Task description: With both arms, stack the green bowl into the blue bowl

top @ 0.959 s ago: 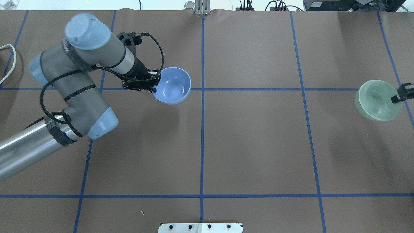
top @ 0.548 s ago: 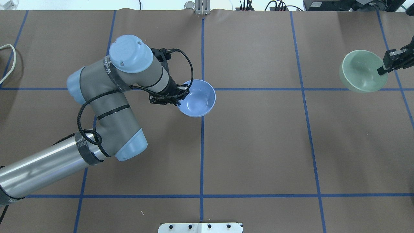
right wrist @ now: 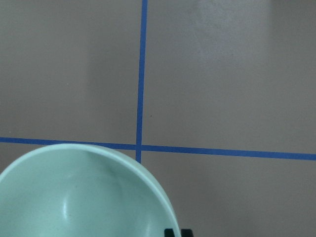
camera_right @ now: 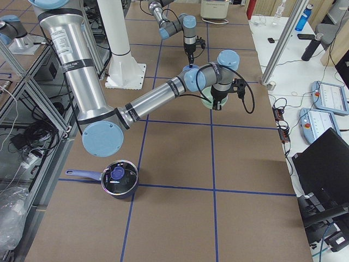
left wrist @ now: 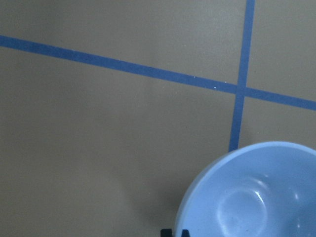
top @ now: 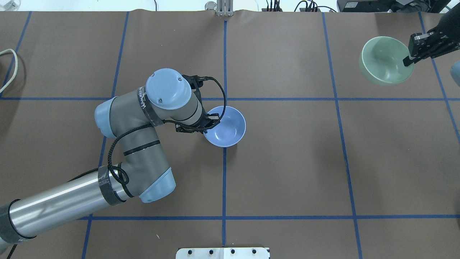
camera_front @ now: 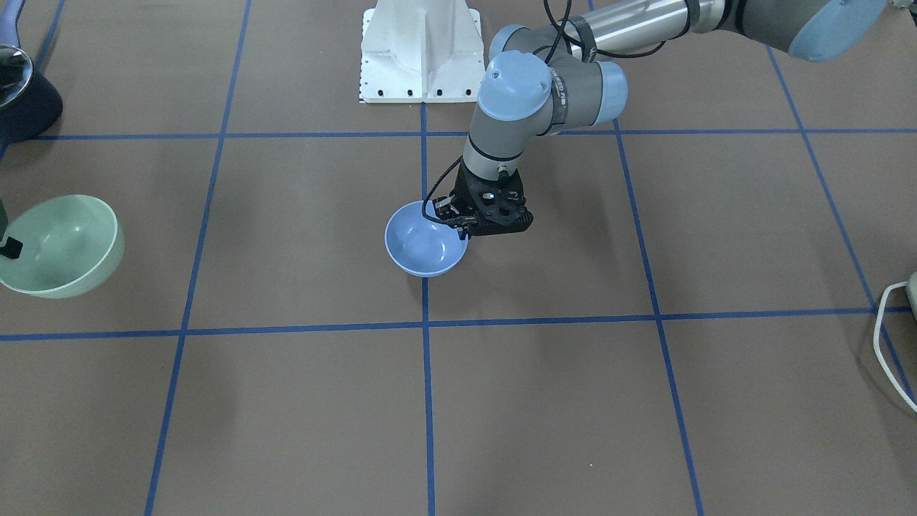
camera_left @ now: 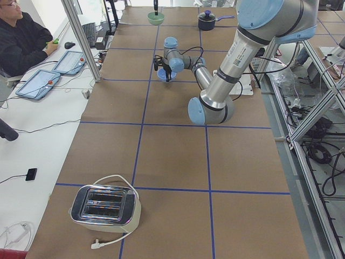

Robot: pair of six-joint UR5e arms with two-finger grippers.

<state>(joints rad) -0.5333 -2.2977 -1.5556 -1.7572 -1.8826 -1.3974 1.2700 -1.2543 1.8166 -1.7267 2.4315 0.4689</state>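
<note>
The blue bowl (top: 225, 126) is at the table's middle, close to the brown surface. My left gripper (top: 208, 124) is shut on its left rim. It also shows in the front view (camera_front: 426, 248) with the gripper (camera_front: 464, 226) on its rim, and in the left wrist view (left wrist: 252, 195). The green bowl (top: 385, 60) hangs above the table at the far right. My right gripper (top: 408, 61) is shut on its right rim. The bowl shows in the front view (camera_front: 61, 246) and the right wrist view (right wrist: 81, 195).
A white pedestal base (camera_front: 420, 54) stands at the robot's side of the table. A black pot (camera_right: 119, 178) sits near the right end, a toaster (camera_left: 105, 208) near the left end. Blue tape lines (top: 224, 172) grid the brown table. A white cable (top: 10, 68) lies at the left edge.
My left arm has carried the blue bowl to the right and nearer the robot, to the table's middle. My right arm has carried the green bowl leftward and farther from the robot.
</note>
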